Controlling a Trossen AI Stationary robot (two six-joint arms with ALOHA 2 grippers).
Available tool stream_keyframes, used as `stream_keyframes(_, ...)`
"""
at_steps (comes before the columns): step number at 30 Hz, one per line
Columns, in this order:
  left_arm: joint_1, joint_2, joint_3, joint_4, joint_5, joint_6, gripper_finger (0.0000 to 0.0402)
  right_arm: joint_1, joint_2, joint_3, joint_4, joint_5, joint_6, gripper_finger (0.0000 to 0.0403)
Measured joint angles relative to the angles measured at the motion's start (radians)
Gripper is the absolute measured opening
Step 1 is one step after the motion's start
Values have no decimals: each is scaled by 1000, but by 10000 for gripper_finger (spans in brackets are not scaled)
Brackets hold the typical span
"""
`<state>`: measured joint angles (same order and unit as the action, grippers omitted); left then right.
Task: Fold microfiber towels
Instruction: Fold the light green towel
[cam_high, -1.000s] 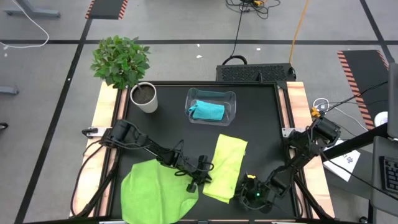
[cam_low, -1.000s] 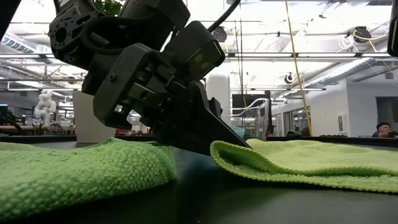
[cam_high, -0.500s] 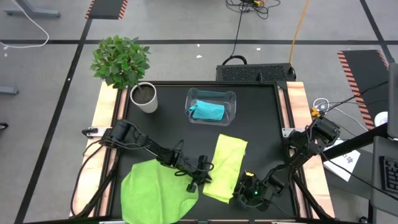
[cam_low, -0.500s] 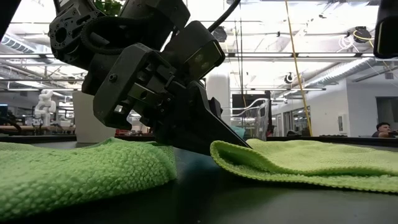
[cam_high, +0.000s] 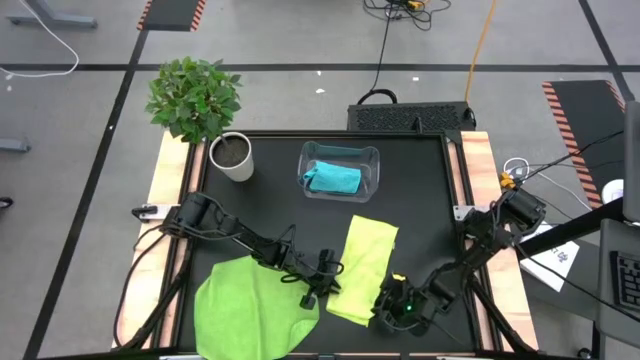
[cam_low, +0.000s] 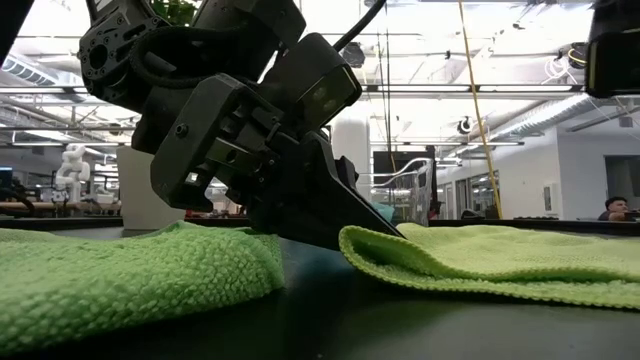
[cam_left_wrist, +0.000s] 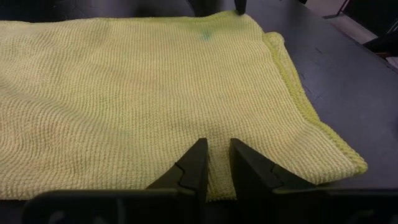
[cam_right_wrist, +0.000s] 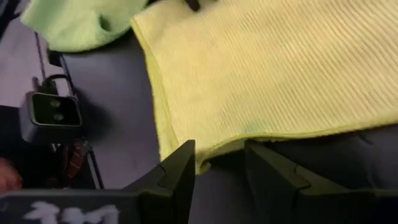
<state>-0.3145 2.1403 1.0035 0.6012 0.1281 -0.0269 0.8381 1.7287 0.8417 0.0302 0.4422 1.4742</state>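
Three towels on the black bench (cam_high: 420, 200), and two arms at work. From the left: one bright green towel (cam_high: 255, 305) lies crumpled at the near edge. Just beside it the left end effector (cam_high: 322, 291) sits low, its fingers (cam_left_wrist: 194, 167) a narrow slit apart, nipping the edge of the one pale yellow-green towel (cam_high: 364, 268), which lies folded in a long strip. Behind it, one clear plastic bin (cam_high: 340, 170) holds the turquoise blue towel (cam_high: 333, 177). One potted plant (cam_high: 232, 155) stands at the far left corner. On the right, the right end effector (cam_high: 388, 305), fingers (cam_right_wrist: 180, 168) apart and holding nothing, has slid in from the right since a second ago and now reaches the strip's near corner. The left arm hasn't budged.
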Motion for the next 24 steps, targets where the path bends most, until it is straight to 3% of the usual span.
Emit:
stream_keyframes(8,0,0,0,0,1,1,72,-17,0,0,7,-1,-68,117)
stream_keyframes(16,1,0,0,-1,1,2,72,-17,0,0,163,0,-254,7)
stream_keyframes(24,2,0,0,-4,2,2,72,-18,0,0,251,1,-304,3)
